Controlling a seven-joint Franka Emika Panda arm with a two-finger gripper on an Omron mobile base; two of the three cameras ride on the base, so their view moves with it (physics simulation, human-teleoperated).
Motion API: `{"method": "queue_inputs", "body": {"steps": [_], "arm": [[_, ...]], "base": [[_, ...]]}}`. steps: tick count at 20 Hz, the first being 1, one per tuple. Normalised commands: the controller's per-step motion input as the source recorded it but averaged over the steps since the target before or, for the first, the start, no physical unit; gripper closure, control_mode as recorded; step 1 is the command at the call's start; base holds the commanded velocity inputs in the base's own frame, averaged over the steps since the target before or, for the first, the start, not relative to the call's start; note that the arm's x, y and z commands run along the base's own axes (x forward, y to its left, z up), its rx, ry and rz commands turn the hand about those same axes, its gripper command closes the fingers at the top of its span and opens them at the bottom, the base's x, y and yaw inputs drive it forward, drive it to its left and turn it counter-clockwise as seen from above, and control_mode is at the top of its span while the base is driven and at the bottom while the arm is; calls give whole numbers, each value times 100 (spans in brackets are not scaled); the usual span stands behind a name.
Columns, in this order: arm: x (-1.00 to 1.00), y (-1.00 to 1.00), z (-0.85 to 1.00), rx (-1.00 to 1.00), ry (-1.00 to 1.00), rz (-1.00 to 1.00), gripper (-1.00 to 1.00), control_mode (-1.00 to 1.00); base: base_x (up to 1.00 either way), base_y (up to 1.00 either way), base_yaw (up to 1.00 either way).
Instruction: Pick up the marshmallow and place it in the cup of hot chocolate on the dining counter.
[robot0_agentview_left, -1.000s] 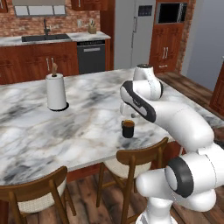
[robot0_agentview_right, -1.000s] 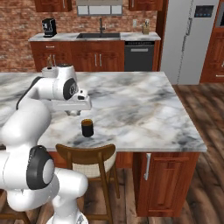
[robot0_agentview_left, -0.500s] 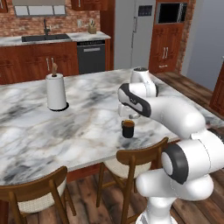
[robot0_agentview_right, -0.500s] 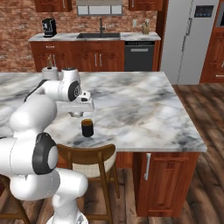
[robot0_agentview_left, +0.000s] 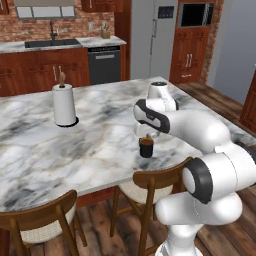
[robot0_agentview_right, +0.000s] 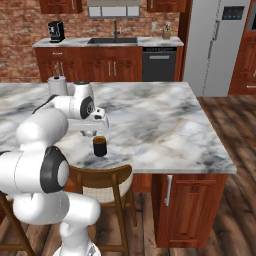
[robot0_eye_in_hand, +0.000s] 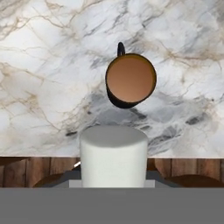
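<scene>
Tabletop (robot0_agentview_left: 75, 150) of white marble in a kitchen: one cup (robot0_agentview_left: 146, 147), one paper towel roll (robot0_agentview_left: 64, 104). Claw (robot0_agentview_right: 93, 131) grasps one marshmallow (robot0_eye_in_hand: 113, 155).

White arm bent fwd over the counter, forearm roughly level, wrist turned down. Gripper (robot0_agentview_left: 145, 134) points straight down w/ jaws closed on the marshmallow (robot0_eye_in_hand: 113, 155), which sits between the fingertips. Hand hangs above the surface, not touching it.

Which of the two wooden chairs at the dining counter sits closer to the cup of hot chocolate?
The right-hand chair in the left base view, tucked under the counter edge just below the cup of hot chocolate. The other chair stands further left.
</scene>
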Motion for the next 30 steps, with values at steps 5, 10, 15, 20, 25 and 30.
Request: {"method": "queue_inputs", "body": {"steps": [5,10,15,20,25,30], "arm": [[9,0,-16,0,2,0,100,-100],[18,0,-17,0,3,0,100,-100],[19,0,-12,0,3,0,100,-100],[24,0,-12,0,3,0,100,-100],[26,0,-14,0,2,0,100,-100],[20,0,-14,0,2,0,100,-100]], "base": [[0,0,0],[0,0,0],[0,0,0],[0,0,0],[0,0,0],[0,0,0]]}}
